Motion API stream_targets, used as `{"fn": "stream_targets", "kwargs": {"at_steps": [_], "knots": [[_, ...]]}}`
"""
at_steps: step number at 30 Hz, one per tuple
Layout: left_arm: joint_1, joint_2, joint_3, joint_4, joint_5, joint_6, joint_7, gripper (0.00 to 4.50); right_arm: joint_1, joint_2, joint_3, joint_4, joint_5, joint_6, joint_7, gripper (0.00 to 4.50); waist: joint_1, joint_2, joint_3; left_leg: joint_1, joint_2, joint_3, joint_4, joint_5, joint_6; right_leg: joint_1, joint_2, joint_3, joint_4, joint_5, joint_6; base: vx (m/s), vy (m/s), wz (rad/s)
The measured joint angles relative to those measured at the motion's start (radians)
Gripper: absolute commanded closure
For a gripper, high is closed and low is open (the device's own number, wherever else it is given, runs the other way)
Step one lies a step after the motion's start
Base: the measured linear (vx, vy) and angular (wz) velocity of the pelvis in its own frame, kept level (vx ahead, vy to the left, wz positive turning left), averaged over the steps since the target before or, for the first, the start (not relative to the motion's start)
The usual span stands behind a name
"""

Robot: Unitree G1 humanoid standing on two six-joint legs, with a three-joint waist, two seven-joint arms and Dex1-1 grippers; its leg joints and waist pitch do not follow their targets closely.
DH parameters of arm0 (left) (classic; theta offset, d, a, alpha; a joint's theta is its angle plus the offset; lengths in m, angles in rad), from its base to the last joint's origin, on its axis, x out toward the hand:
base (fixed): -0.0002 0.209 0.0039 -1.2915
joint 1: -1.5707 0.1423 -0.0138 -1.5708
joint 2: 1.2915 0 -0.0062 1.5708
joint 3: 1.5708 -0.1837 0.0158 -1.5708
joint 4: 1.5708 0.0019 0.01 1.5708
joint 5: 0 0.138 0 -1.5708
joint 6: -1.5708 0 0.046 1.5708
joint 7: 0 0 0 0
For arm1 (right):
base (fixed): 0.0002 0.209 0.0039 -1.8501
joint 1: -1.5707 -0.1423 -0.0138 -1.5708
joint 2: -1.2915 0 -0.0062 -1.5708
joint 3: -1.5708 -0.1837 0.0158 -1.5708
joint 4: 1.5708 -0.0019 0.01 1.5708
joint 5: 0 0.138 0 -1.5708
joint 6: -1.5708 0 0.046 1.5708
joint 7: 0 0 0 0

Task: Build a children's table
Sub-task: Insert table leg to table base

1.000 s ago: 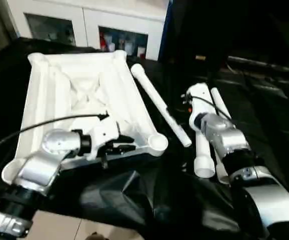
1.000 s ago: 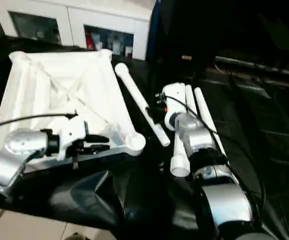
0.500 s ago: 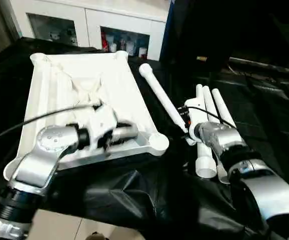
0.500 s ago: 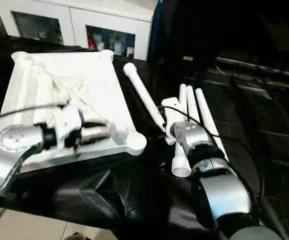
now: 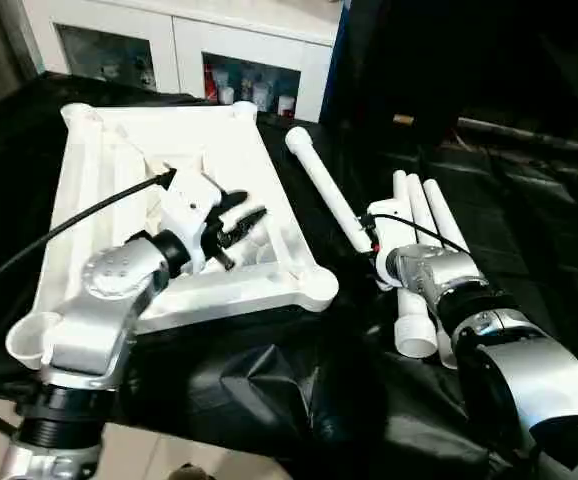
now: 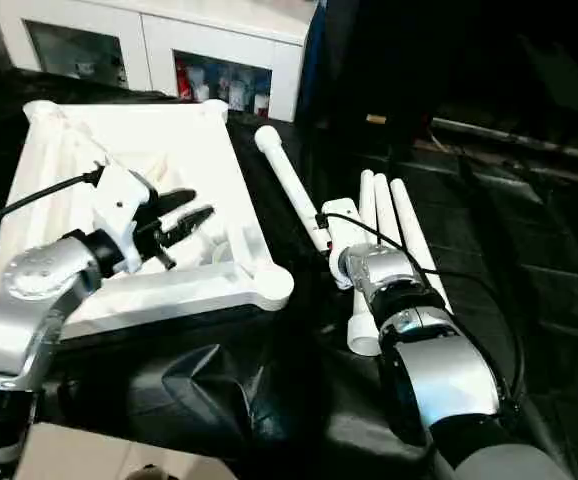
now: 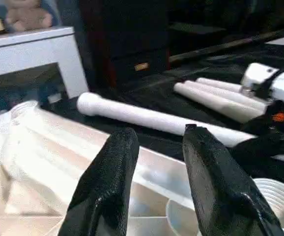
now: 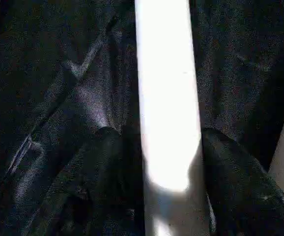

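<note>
the tabletop (image 5: 259,170) lies ribbed side up on the black-draped counter (image 5: 269,390), rim up. above its near right part hangs the left end effector (image 5: 239,222), fingers (image 7: 107,191) apart and empty. right of it, the right end effector (image 8: 154,162) straddles the lone angled leg (image 5: 324,190), not yet clamped. three more legs (image 5: 424,215) lie together just beyond.

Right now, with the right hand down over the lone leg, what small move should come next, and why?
Probably close the right hand on the lone leg and lift it. In the right wrist view its fingers straddle the leg with gaps on both sides. The tabletop lies underside up with the near corner socket empty.
</note>
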Motion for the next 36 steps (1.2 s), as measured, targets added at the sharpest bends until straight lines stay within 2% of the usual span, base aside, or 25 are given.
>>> {"fn": "stream_targets", "kwargs": {"at_steps": [1, 6, 8, 12, 16, 21, 23, 26, 27, 28, 31, 32, 34, 36], "knots": [[0.001, 0.0, 0.0, 0.0, 0.002, 0.001, 0.005, 2.68, -0.001, 0.002, -0.002, 0.003, 0.0, -0.002, -0.001, 2.17, 0.0, -0.002, 0.0, 0.0, 0.0, 0.0, 0.0, 0.0, 0.0, 0.0, 0.0, 0.0, 0.0, 0.0, 0.0, 0.0, 0.0, 0.0], [0.0, -0.025, 0.008, 0.003, 0.005, 0.015, 0.044, 2.68, -0.006, 0.012, -0.006, 0.028, 0.0, -0.023, -0.029, 2.59, 0.0, -0.033, 0.0, -0.001, 0.001, 0.0, 0.002, 0.0, 0.0, 0.0, 0.0, -0.001, 0.0, 0.0, 0.0, 0.0, 0.0, 0.0], [-0.015, -0.025, 0.007, 0.016, 0.005, 0.02, 0.044, 2.68, -0.006, 0.014, -0.013, 0.034, 0.001, -0.026, -0.039, 2.81, 0.001, -0.04, 0.001, -0.002, 0.001, 0.0, 0.003, 0.0, 0.0, 0.0, 0.0, -0.001, 0.0, 0.0, 0.0, 0.0, 0.0, 0.0], [-0.057, -0.025, 0.005, 0.041, 0.004, 0.024, 0.042, 2.68, -0.011, 0.022, -0.034, 0.041, 0.018, -0.041, -0.057, 3.09, 0.001, -0.04, 0.001, -0.002, 0.001, 0.0, 0.004, 0.0, 0.0, 0.0, 0.0, -0.001, 0.0, 0.002, 0.001, 0.0, 0.0, 0.0], [-0.118, -0.029, 0.005, 0.083, -0.002, 0.034, 0.037, 2.68, -0.011, 0.025, -0.082, 0.042, 0.048, -0.083, -0.074, 3.17, 0.001, -0.032, 0.005, -0.002, 0.001, -0.001, 0.005, 0.0, 0.0, 0.0, 0.0, -0.001, 0.001, 0.002, 0.0, 0.0, 0.0, 0.0], [-0.153, -0.066, 0.003, 0.137, -0.01, 0.036, 0.044, 2.68, -0.007, 0.03, -0.113, 0.03, 0.079, -0.151, -0.081, 3.2, 0.001, -0.012, 0.015, -0.003, 0.001, -0.001, 0.005, 0.0, 0.0, -0.001, 0.0, -0.001, 0.001, 0.003, 0.0, 0.0, 0.0, 0.0], [-0.174, -0.093, 0.006, 0.162, -0.019, 0.043, 0.062, 2.68, -0.001, 0.038, -0.124, 0.005, 0.086, -0.202, -0.068, 3.2, 0.002, -0.005, 0.016, -0.004, 0.001, -0.001, 0.006, 0.0, 0.0, -0.001, 0.0, -0.001, 0.002, 0.003, 0.0, 0.0, 0.0, 0.0], [-0.236, -0.163, 0.05, 0.217, -0.057, 0.07, 0.12, 2.68, 0.045, 0.058, -0.148, -0.102, 0.119, -0.327, -0.045, 3.2, 0.004, -0.001, 0.018, -0.005, 0.001, -0.001, 0.006, 0.0, 0.0, -0.001, 0.0, -0.002, 0.001, 0.003, 0.0, 0.0, 0.0, 0.0], [-0.255, -0.186, 0.069, 0.237, -0.078, 0.084, 0.131, 2.41, 0.061, 0.063, -0.155, -0.145, 0.133, -0.356, -0.037, 3.2, 0.004, 0.0, 0.017, -0.005, 0.001, -0.001, 0.007, 0.0, 0.0, -0.001, 0.0, -0.002, 0.001, 0.003, 0.0, 0.0, 0.0, 0.0], [-0.263, -0.197, 0.081, 0.244, -0.092, 0.089, 0.14, 2.41, 0.065, 0.069, -0.16, -0.17, 0.144, -0.375, -0.03, 3.2, 0.004, 0.001, 0.017, -0.005, 0.001, -0.001, 0.007, 0.0, 0.001, -0.001, 0.0, -0.002, 0.001, 0.003, 0.0, 0.0, 0.0, 0.0], [-0.327, -0.301, 0.19, 0.318, -0.234, 0.162, 0.164, 2.07, 0.189, 0.107, -0.18, -0.409, 0.207, -0.408, 0.013, 3.2, 0.013, 0.005, 0.017, -0.007, 0.001, -0.001, 0.007, 0.0, 0.001, -0.001, 0.001, -0.004, 0.0, 0.003, 0.0, 0.0, 0.0, 0.0], [-0.354, -0.331, 0.232, 0.347, -0.292, 0.179, 0.172, 1.95, 0.246, 0.135, -0.177, -0.508, 0.233, -0.409, 0.036, 3.2, 0.015, 0.011, 0.018, -0.007, 0.001, -0.001, 0.008, 0.0, 0.002, 0.0, 0.0, -0.004, -0.001, 0.004, 0.0, 0.0, 0.0, 0.0], [-0.385, -0.366, 0.265, 0.37, -0.355, 0.197, 0.172, 1.85, 0.316, 0.166, -0.151, -0.617, 0.256, -0.404, 0.067, 3.2, 0.017, 0.018, 0.02, -0.008, 0.001, -0.002, 0.008, 0.0, 0.003, 0.0, 0.0, -0.004, -0.001, 0.005, -0.001, 0.0, 0.0, 0.0], [-0.404, -0.385, 0.267, 0.388, -0.388, 0.204, 0.151, 1.64, 0.368, 0.18, -0.106, -0.697, 0.264, -0.389, 0.092, 3.2, 0.016, 0.024, 0.021, -0.007, 0.001, -0.003, 0.008, 0.001, 0.005, 0.0, 0.0, -0.004, -0.001, 0.006, -0.001, 0.0, 0.0, 0.0]]}}
